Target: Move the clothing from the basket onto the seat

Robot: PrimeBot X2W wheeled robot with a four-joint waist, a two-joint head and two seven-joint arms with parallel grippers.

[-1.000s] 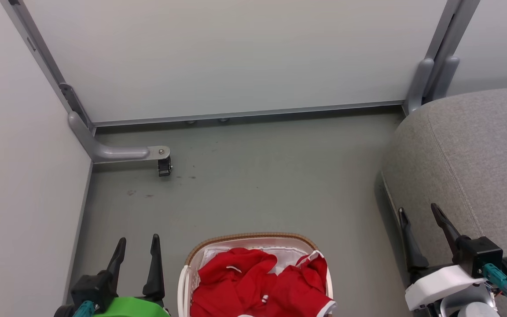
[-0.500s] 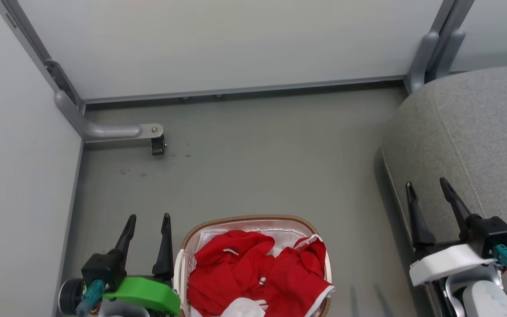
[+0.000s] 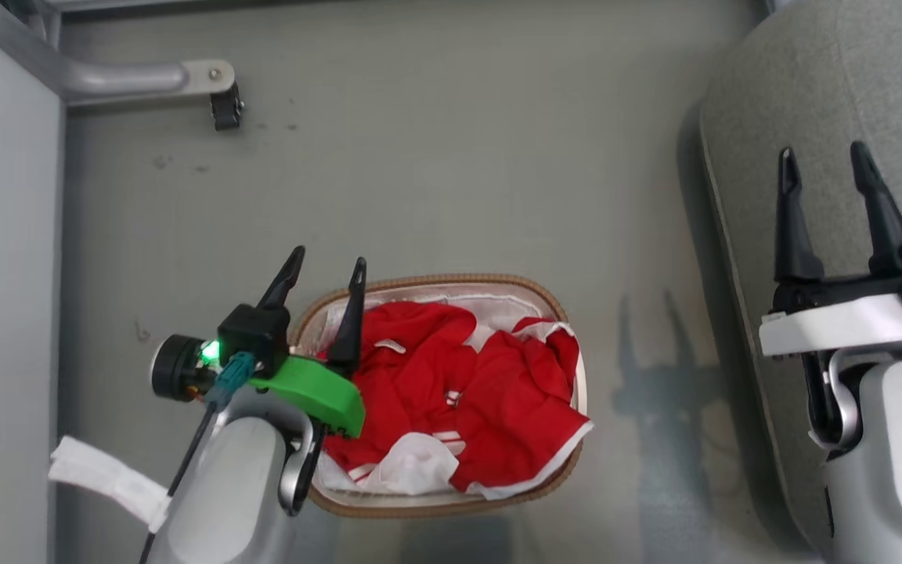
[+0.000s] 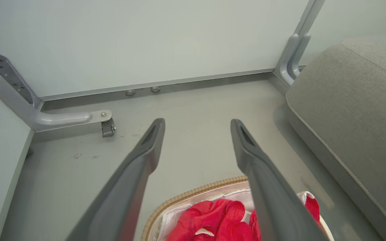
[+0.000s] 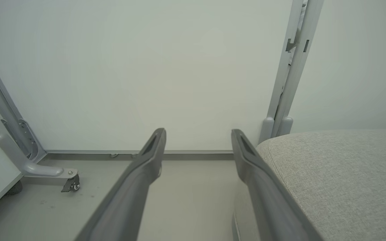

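Clothing (image 3: 498,392): red, white-hemmed, crumpled in basket (image 3: 459,278).
Left gripper (image 3: 328,257), right gripper (image 3: 823,150): jaws spread, empty.
Floor (image 3: 459,141): grey; seat (image 3: 850,70) at 3 o'clock.

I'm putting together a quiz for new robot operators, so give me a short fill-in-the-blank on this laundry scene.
The clothing in the basket is ____ with white trim.
The jaws of the left gripper are ____.
The grey seat stands on the robot's ____ side.
The right gripper holds ____.
Missing words: red; open; right; nothing.
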